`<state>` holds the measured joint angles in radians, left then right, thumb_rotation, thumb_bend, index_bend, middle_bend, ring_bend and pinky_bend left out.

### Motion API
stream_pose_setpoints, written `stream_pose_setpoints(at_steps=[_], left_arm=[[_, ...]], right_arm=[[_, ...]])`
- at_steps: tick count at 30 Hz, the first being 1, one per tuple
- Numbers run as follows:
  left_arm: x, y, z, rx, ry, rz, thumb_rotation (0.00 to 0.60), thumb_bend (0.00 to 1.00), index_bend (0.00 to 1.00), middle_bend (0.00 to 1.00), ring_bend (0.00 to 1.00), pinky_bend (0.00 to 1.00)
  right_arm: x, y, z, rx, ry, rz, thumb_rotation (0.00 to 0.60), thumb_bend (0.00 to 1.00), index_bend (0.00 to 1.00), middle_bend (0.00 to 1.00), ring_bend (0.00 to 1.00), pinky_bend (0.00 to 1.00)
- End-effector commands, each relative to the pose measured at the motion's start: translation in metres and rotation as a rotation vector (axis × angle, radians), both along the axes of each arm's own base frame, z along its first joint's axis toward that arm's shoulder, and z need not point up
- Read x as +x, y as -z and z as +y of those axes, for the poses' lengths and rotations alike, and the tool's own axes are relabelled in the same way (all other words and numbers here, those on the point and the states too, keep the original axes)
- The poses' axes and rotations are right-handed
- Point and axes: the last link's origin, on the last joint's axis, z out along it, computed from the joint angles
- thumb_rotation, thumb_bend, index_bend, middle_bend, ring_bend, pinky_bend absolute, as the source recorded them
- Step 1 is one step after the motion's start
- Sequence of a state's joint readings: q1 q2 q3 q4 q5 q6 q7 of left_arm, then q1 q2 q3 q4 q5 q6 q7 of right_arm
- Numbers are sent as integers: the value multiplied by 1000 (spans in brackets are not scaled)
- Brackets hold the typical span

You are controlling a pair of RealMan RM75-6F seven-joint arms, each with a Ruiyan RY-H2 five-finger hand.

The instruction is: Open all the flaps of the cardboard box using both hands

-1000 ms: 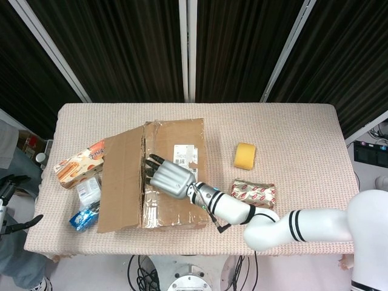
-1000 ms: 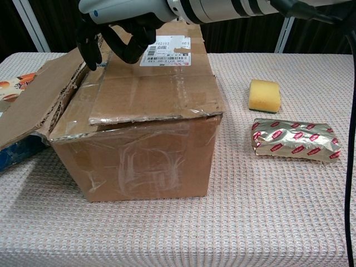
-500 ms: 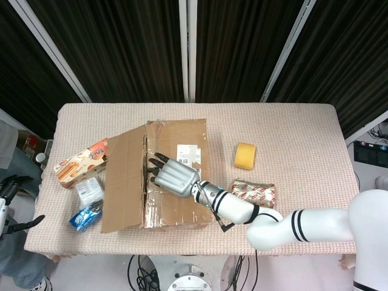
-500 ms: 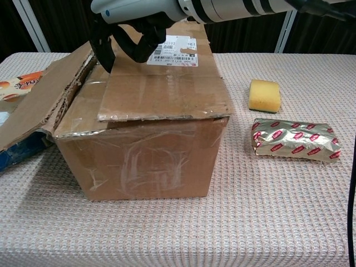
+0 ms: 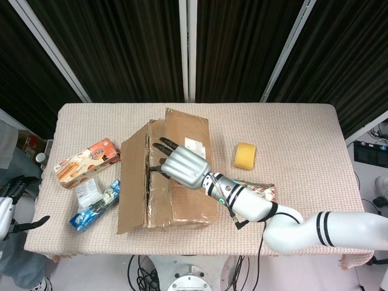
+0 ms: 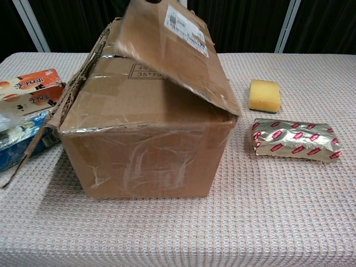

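Observation:
The cardboard box stands mid-table. Its left flap hangs outward on the left. The right flap, with a white label, is lifted and slopes up from the box's right edge. My right hand holds that flap by its free edge, dark fingertips hooked around it; the chest view shows only a dark tip at the top. An inner flap still lies flat underneath. My left hand hangs off the table's left side, fingers apart and holding nothing.
A yellow sponge and a red-patterned foil packet lie right of the box. Left of it are an orange snack box and a blue packet, close to the open left flap.
The right flap rose from flat to steeply tilted as my right hand lifted its edge. The box shifted slightly and the left flap swung down nearer the box wall.

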<state>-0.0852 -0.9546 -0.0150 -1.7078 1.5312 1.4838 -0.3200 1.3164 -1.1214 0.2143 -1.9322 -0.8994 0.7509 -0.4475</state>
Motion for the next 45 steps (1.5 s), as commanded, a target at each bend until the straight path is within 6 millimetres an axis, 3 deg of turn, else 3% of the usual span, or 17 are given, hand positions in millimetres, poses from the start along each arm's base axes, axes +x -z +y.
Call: stream_pose_setpoints(at_steps=[1, 6, 12, 23, 30, 41, 45], left_arm=[[2, 1, 1, -4, 4, 1, 600, 50, 200, 194, 104, 200], [7, 1, 3, -5, 18, 5, 600, 50, 200, 194, 104, 201], [13, 3, 7, -18, 32, 12, 600, 51, 200, 193, 104, 201], [19, 10, 10, -37, 38, 24, 600, 52, 200, 191, 103, 201], [25, 12, 13, -47, 46, 31, 600, 52, 200, 190, 104, 201], [34, 18, 19, -60, 65, 41, 600, 54, 200, 190, 104, 201], [35, 20, 20, -64, 65, 45, 600, 55, 199, 190, 104, 201]], right_arm=[[-6, -26, 2, -16, 28, -17, 600, 1000, 573, 576, 56, 0], [-14, -58, 8, -58, 31, -54, 600, 1000, 574, 577, 55, 0], [-32, -83, 17, -76, 45, -72, 600, 1000, 567, 537, 54, 0], [-79, -96, 26, -88, 86, -79, 600, 1000, 385, 407, 12, 0], [-115, -108, 29, -105, 129, -114, 600, 1000, 361, 391, 1, 0], [-176, -148, 42, -152, 195, -233, 600, 1000, 343, 337, 0, 0], [-189, -154, 42, -164, 211, -278, 600, 1000, 322, 319, 0, 0]])
